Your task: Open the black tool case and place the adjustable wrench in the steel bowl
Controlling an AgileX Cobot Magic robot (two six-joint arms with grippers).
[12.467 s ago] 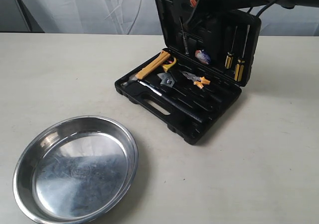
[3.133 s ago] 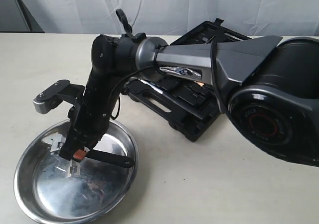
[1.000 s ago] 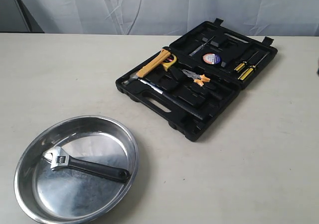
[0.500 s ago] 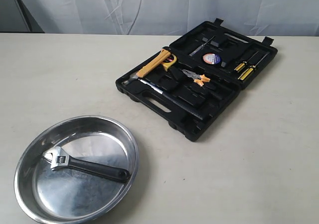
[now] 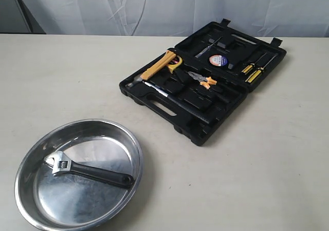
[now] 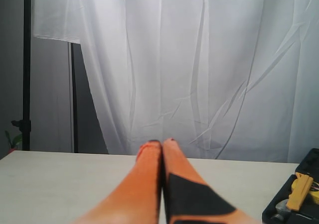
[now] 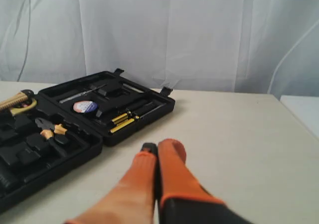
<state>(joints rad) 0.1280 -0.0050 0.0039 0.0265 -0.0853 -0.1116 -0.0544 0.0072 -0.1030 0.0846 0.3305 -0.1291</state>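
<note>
The black tool case [image 5: 169,109] lies flat and fully open at the table's back right, also seen in the right wrist view as the tool case [image 7: 30,157]. Inside the steel bowl [image 5: 28,156] at the front left lies the adjustable wrench [image 5: 85,170], its silver head toward the left rim. Neither arm shows in the exterior view. My left gripper [image 6: 162,143] is shut and empty, pointing over bare table toward the curtain. With its orange fingers pressed together and holding nothing, my right gripper [image 7: 160,148] is shut beside the case.
In the case's tray sit a black-handled hammer [image 5: 154,70], small orange-handled pliers [image 5: 203,80], yellow screwdrivers [image 5: 250,72] and a round tape [image 5: 218,60]. A white curtain [image 5: 169,7] hangs behind the table. The table's right edge [image 7: 299,122] shows in the right wrist view.
Since 3.1 s ago the arm has left the bowl, leaving the wrench lying in it. The case lid, upright 12.5 s ago, now lies flat. Nothing on the table differs over the last second.
</note>
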